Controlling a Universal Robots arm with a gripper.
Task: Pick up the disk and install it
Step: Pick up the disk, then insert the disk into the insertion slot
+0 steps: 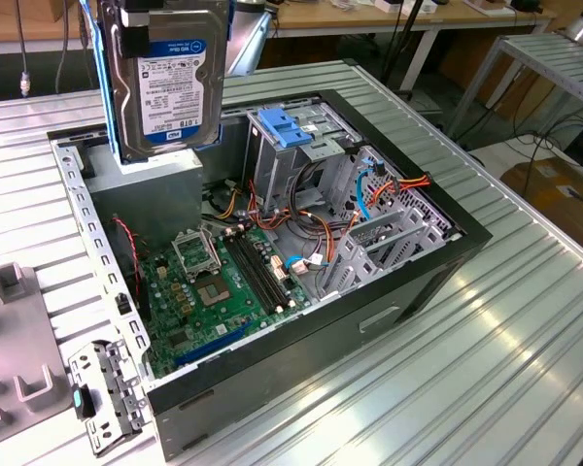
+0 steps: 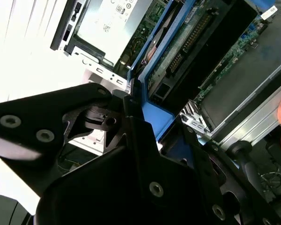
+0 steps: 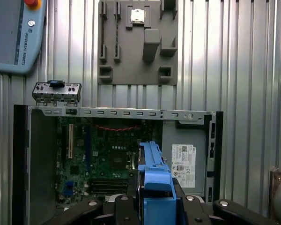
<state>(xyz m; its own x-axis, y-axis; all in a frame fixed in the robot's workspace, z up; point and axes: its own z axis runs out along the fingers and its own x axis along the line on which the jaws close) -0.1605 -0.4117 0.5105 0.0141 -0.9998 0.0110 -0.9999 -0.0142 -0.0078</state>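
Scanning the exterior view from its left, we log a grey fixture plate [image 1: 19, 388] on the ribbed table [image 1: 525, 340]. A small slotted metal panel [image 1: 102, 398] lies just beside the open computer case [image 1: 301, 345]. The case lies on its side with the lid off.

Contents, going left to right:
- silver power supply [image 1: 146, 184]
- green motherboard [image 1: 214, 282]
- metal drive cage topped by a pale blue bracket [image 1: 287, 131]
- orange and blue cables [image 1: 369, 184]
- perforated card slots [image 1: 389, 238] against the far wall

The disk [image 1: 170, 87] is not in the case. It hangs upright over the power-supply end, label toward the camera. The gripper [image 1: 175, 24] is clamped on its top edge. In the first wrist view we see 1 black finger on each side of the disk's blue rail, with the case well below.
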